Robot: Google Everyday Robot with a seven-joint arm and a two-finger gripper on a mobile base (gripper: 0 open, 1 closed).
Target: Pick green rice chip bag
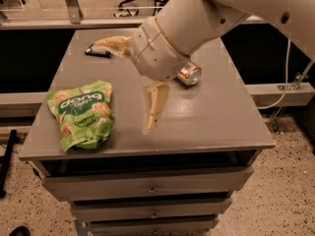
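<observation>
The green rice chip bag lies flat on the front left of the grey table, its white "dang" lettering facing up. My gripper hangs above the table's middle, just right of the bag and not touching it. It is open wide and empty: one cream finger points left, the other points down toward the table top. The big white arm fills the upper right of the view.
A gold drink can lies on its side behind the arm's wrist. A small dark flat packet lies at the back left. The table has drawers below. A cable hangs at the right.
</observation>
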